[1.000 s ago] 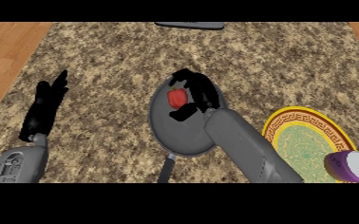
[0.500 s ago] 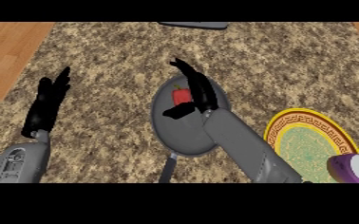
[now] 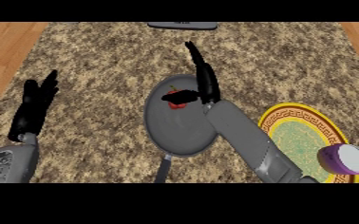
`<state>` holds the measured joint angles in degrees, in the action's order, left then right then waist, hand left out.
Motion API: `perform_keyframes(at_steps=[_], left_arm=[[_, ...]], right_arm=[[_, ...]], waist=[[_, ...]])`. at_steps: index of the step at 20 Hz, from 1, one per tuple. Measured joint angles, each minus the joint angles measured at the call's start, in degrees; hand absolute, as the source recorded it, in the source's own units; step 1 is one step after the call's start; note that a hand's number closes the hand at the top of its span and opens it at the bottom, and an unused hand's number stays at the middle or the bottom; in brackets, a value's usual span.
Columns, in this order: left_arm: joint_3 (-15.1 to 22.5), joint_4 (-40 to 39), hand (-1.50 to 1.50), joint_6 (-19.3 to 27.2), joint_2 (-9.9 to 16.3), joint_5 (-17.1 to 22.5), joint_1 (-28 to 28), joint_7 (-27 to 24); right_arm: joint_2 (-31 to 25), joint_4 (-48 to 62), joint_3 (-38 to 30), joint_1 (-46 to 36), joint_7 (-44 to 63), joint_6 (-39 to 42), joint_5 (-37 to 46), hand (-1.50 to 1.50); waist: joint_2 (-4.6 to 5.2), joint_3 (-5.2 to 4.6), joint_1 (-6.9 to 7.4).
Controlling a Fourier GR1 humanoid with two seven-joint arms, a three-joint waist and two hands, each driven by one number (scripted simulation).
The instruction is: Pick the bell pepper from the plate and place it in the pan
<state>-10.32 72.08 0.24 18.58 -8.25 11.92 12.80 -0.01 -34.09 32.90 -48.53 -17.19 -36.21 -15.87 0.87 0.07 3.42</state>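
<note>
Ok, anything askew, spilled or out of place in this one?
Nothing stands out. The bell pepper lies in the pan, the right hand is open above it, and the plate sits flat on the counter.

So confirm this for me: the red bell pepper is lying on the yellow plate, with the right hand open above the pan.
Not quite. The head view shows the bell pepper lying in the pan, not on the yellow plate. The right hand is open above the pan, as you said.

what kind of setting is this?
Most likely a kitchen counter: a speckled stone-look countertop, a grey pan holding a red bell pepper, and a yellow-rimmed plate beside it.
</note>
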Motion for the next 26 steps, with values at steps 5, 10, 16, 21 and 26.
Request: perform_keyframes(at_steps=[5, 10, 16, 21, 26], left_arm=[[-0.6, 1.8, 0.0, 0.7, 0.0, -0.2, -1.9, 1.0], [-1.1, 3.2, 0.0, 1.0, -0.3, 0.1, -3.2, 2.0], [-1.5, 3.6, 0.0, 0.8, -0.3, 0.0, -4.2, 1.8], [-1.4, 5.1, 0.0, 1.1, -1.0, -0.3, -5.3, 1.9], [-1.7, 6.2, 0.0, 0.5, -1.0, -0.2, -5.9, 2.3]], right_arm=[[-4.0, 0.3, -5.3, 1.5, -2.4, 3.3, -1.5, -1.5], [-13.0, -5.5, -9.4, 6.3, -3.4, 10.2, -3.7, -1.5], [-24.1, -13.0, -13.6, 13.9, -4.1, 21.1, -6.0, -1.5], [-31.8, -17.5, -17.5, 20.1, -4.9, 29.4, -7.3, -1.5], [-37.0, -15.6, -22.1, 22.3, -7.6, 38.0, -7.0, -1.5]], waist=[[-0.59, -0.03, -2.12], [-0.95, -0.05, -3.44], [-1.03, -0.07, -3.9], [-1.02, -0.07, -3.82], [-0.9, -0.06, -3.4]])
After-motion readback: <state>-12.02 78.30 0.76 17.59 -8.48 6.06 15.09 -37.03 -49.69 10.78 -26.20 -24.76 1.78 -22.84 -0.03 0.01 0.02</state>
